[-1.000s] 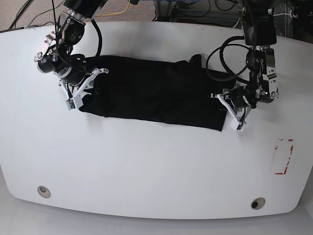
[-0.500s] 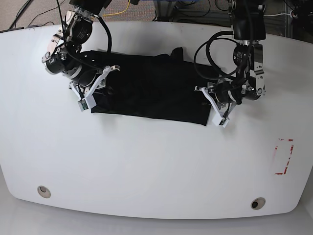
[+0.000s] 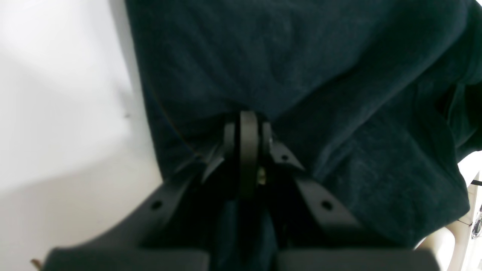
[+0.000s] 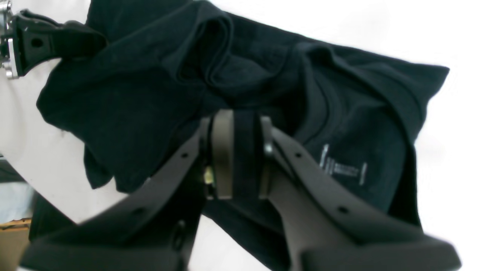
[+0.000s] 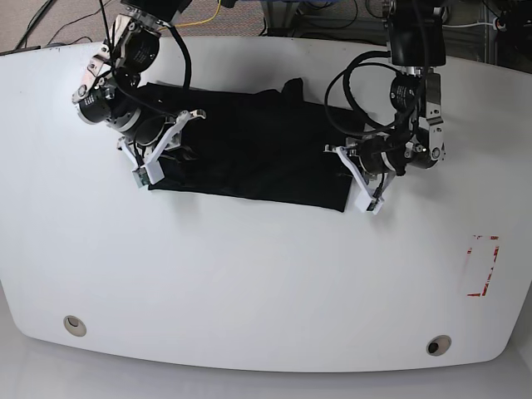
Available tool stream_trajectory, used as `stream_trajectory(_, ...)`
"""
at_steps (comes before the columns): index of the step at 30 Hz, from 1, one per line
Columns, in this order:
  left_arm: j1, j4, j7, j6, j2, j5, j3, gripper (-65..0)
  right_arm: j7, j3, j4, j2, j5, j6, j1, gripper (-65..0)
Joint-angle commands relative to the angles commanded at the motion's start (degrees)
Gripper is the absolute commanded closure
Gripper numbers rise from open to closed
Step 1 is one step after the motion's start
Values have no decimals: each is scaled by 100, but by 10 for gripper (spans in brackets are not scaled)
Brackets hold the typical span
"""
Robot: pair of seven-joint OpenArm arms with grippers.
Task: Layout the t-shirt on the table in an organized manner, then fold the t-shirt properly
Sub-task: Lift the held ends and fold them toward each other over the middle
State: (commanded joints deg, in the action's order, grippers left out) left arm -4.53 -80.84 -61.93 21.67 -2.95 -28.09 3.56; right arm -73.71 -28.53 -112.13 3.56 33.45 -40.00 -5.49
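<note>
1. A black t-shirt (image 5: 249,150) lies on a glossy white table (image 5: 249,283), folded into a wide band, and stretches between the two robot arms.
2. In the base view the left gripper (image 5: 359,181) is on the right side of the picture, at the shirt's end there. Its white-tipped jaws sit at the near corner of the cloth.
3. The left wrist view shows the left gripper's jaws (image 3: 246,128) closed together, with dark fabric bunched and puckered around their tips. The t-shirt (image 3: 301,75) fills most of the space ahead of the jaws and to one side; bare table (image 3: 56,113) shows on the other side.
4. In the base view the right gripper (image 5: 158,154) is on the left side of the picture, at the opposite end of the shirt. Its jaws point down over the edge of the cloth.
5. The right wrist view shows the right gripper's jaws (image 4: 237,150) parted over the t-shirt (image 4: 131,94). Ahead of these jaws the cloth rises in rumpled ridges. Just beside them, faint pale printed marks (image 4: 342,165) show on the fabric, too blurred to read.
6. Far beyond the right gripper's jaws, at the cloth's other end, part of the other arm's dark finger (image 4: 41,41) touches the shirt.
7. Well away from both sets of jaws, red tape marks (image 5: 484,264) sit near the table's edge, and two round grommet holes (image 5: 75,324) lie along its near rim.
</note>
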Motion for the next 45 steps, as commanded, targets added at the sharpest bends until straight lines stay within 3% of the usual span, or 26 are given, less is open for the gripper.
stream_trajectory(7,0,26,9,0,0,9,0,0,0,-9,-105,-334,35,0,-44,-465)
stream_trajectory(10,0,35,9,0,0,9,0,0,18,35,-246,-352,18,0,-149,-533)
stream_trajectory(16,0,35,18,0,-9,9,0,0,396,88,-193,-510,0,0,-273,-545)
stream_trajectory(20,0,35,18,0,-26,9,0,0,703,501,-88,-782,-79,0,-352,-547)
stream_trajectory(24,0,35,18,9,-35,9,0,0,1371,1116,-9,-923,-818,0,-554,-547)
stream_trajectory(29,0,35,18,9,-35,9,0,0,2127,1424,141,-923,-1758,0,-747,-547)
stream_trajectory(38,0,35,18,26,-44,18,0,0,2892,1301,668,-993,-2180,0,-765,-545)
stream_trajectory(45,9,35,18,26,-70,18,0,0,3051,976,1011,-1169,-2136,0,-721,-545)
